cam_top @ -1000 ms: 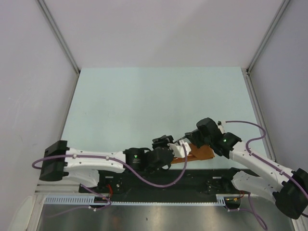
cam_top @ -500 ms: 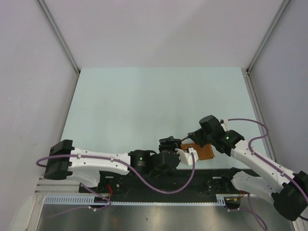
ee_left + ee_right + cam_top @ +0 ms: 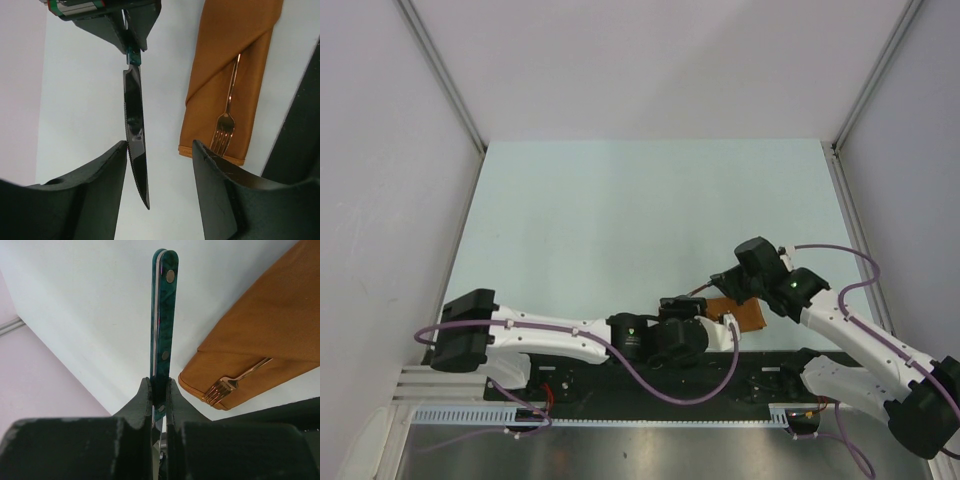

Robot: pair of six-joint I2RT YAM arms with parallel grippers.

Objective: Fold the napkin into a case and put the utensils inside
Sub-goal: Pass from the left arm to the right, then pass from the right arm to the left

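Right gripper [image 3: 159,392] has its two black fingers pressed tightly together on a knife [image 3: 162,315] with a dark teal riveted handle and a dark shiny blade. It grips the handle close to the blade, so most of the handle stands free beyond the fingertips. In the left wrist view the blade hangs from that gripper and points toward the left gripper [image 3: 160,200], which is about half open and holds nothing; the blade tip is near one of its black fingers [image 3: 95,195]. The knife does not touch the surface. Just beside the knife, but apart from it, lies the narrow rust-orange case [image 3: 230,60] of folded cloth, flat on the pale blue-green table [image 3: 620,220]. A thin copper-coloured metal fork [image 3: 227,117] is in the case: its handle goes under a diagonal fold, and its tines lie uncovered on the lower cloth layer at the end of the strip. From the top view the case is close to the near edge of the table, on the right side, partly hidden by both arms.
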